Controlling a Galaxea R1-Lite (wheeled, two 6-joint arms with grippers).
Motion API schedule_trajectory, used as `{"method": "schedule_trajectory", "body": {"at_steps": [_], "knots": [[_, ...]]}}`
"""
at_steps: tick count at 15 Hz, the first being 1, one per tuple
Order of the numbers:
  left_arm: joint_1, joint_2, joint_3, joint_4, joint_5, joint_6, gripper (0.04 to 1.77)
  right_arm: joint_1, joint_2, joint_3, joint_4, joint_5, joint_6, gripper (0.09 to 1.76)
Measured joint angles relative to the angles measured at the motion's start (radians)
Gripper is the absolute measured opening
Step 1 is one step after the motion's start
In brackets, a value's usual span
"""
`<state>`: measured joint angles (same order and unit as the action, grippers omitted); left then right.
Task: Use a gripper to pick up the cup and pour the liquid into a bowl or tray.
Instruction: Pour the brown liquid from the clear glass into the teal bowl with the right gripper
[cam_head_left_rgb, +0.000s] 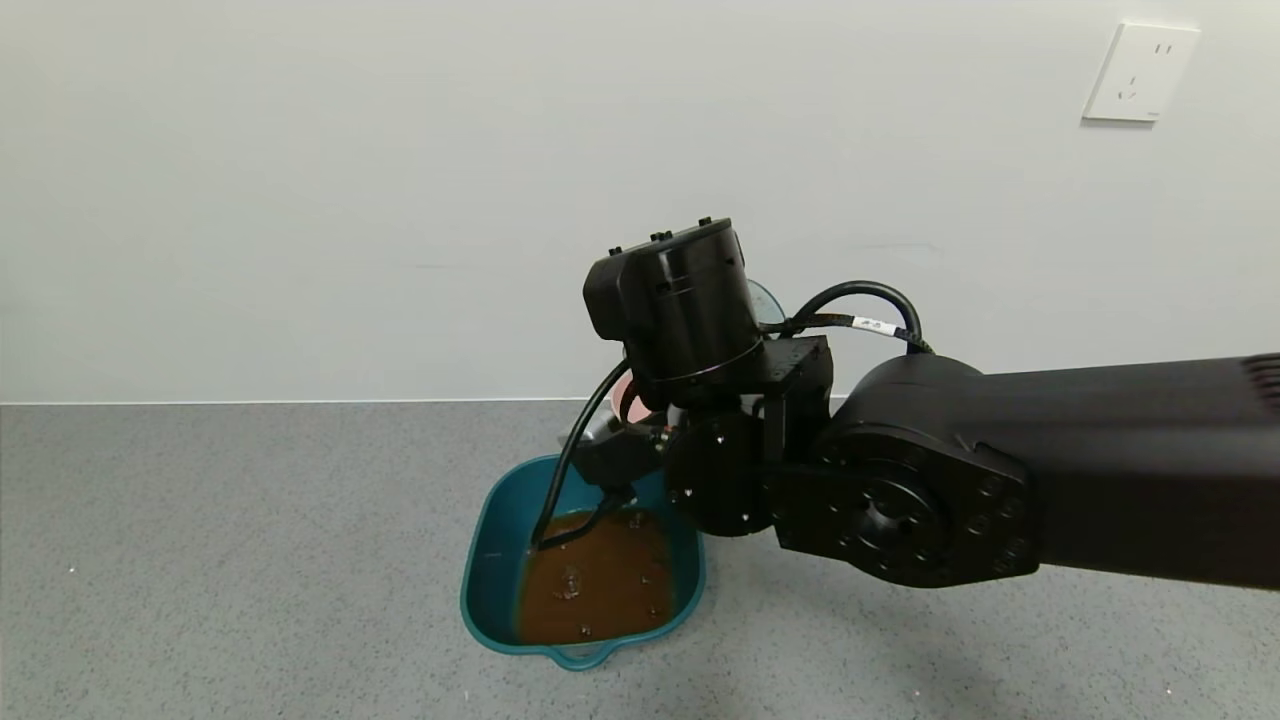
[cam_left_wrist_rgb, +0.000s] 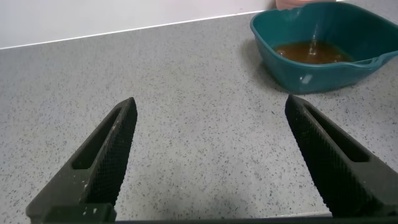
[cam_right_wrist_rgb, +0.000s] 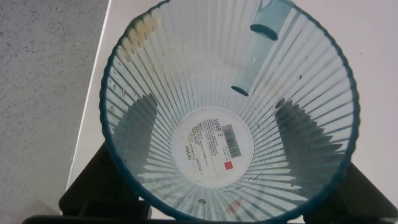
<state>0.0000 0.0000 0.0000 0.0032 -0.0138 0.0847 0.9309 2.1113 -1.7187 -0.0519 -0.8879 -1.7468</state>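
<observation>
The cup (cam_right_wrist_rgb: 229, 118) looks drained, clamped between the right gripper's (cam_head_left_rgb: 640, 440) fingers above the teal tub (cam_head_left_rgb: 490, 575), where the brown liquid (cam_head_left_rgb: 600, 585) now pools. Pouring seems finished; next, righting the cup and setting it down. The left gripper (cam_left_wrist_rgb: 208, 155) hangs spread wide, holding nothing, nearby.

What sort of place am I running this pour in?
Probably a bare lab or test room: a speckled grey surface meets a plain white wall with a white socket plate. The dark teal plastic tub of reddish-brown liquid sits on it, with a pink bowl behind.
</observation>
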Motion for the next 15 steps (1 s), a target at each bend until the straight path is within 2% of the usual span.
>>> {"method": "schedule_trajectory", "body": {"at_steps": [7,15], "knots": [[0.000,0.000,0.000,0.000,0.000,0.000,1.72,0.011,0.000,-0.003,-0.037,-0.020,0.041,1.36],[0.000,0.000,0.000,0.000,0.000,0.000,1.72,-0.014,-0.009,-0.009,-0.024,-0.018,0.464,1.36]]}}
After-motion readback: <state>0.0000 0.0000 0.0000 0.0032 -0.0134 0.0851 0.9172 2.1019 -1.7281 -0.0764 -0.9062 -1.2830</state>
